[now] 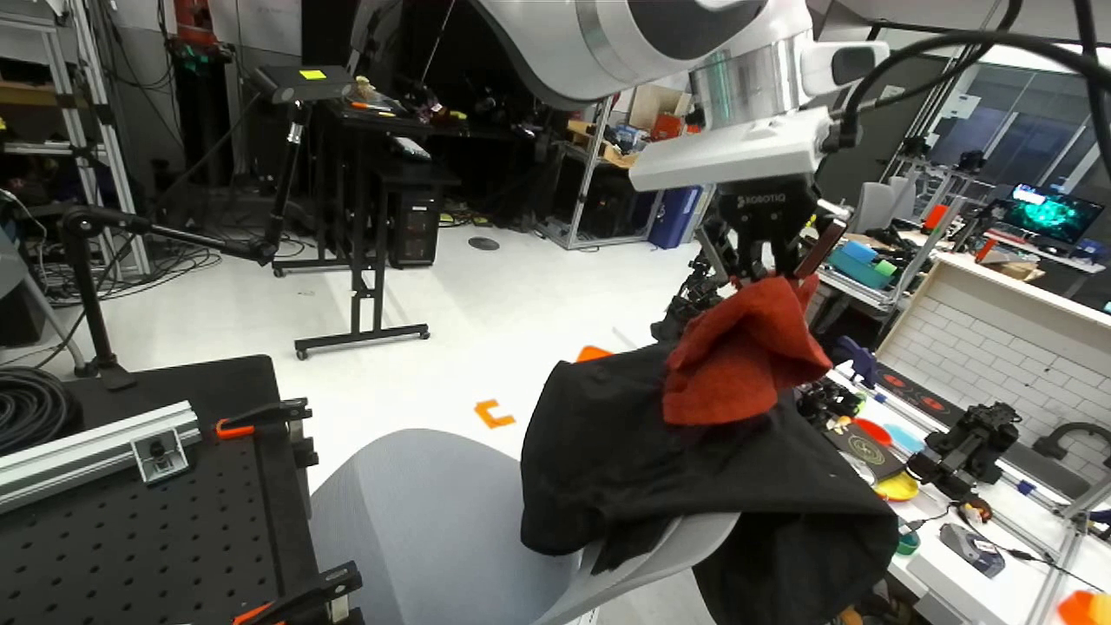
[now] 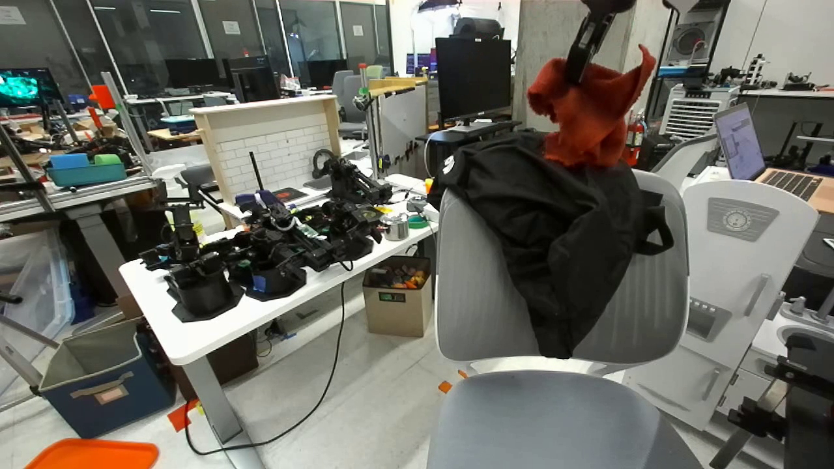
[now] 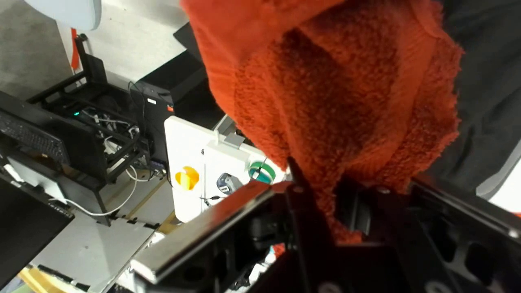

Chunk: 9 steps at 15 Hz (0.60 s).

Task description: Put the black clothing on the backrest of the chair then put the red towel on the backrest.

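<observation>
In the black gripper (image 1: 771, 271), at the end of a white robot arm (image 1: 746, 87): set narrow and pinching a bunched part of the red towel (image 1: 738, 365). Seen up close in the wrist view, with dark fingers (image 3: 301, 219) on either side of the fuzzy fabric. Hanging in folds below the grip, at the top of the chair, with a corner (image 2: 645, 65) flaring out sideways in an exterior view. Overlapping the upper part of the black clothing (image 2: 560, 221) in both exterior views; hard to tell whether resting on it or only brushing it. Directly beneath, over the top of the light grey backrest (image 2: 482, 280), draped in wrinkled black and falling on the seat side to a narrow tip near the lower edge, with a strap-like loop (image 2: 663, 228) sticking out at a side. Below that, smooth and grey, the seat (image 2: 547, 417). Farther out in an exterior view, beside the chair, a white table (image 2: 195, 339) crowded with black machine parts (image 2: 267, 260), and close by on the floor a beige bin (image 2: 397, 312) holding small things and a dark blue bin (image 2: 107, 404). On the opposite side of the chair, a pale grey cabinet (image 2: 736, 260) and, behind it, an open laptop (image 2: 739, 140). Also in an exterior view, next to the seat, a black table (image 1: 147, 555) dotted with holes, bearing a metal bar (image 1: 95, 456) and coiled black cable (image 1: 35, 404). On the pale floor past the seat, an angular orange piece (image 1: 485, 414).
</observation>
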### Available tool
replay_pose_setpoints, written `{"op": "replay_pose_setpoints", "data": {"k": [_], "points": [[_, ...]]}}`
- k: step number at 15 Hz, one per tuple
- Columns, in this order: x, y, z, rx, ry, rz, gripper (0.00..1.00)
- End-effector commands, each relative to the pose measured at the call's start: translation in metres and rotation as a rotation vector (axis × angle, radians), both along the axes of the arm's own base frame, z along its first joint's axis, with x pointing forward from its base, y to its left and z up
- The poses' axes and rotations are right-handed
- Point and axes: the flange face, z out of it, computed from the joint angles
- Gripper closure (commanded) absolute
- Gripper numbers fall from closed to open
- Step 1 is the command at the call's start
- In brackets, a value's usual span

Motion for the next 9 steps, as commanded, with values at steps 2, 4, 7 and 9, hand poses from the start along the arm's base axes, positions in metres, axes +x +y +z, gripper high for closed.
{"op": "replay_pose_setpoints", "data": {"k": [2,4,7,9], "points": [[-0.005,-0.028,-0.046,-0.012,0.038,-0.031,0.97],[-0.003,-0.042,-0.060,-0.024,0.047,-0.041,0.97],[-0.007,-0.058,-0.061,-0.040,0.052,-0.050,0.54],[-0.012,-0.063,-0.052,-0.053,0.043,-0.052,0.40]]}}
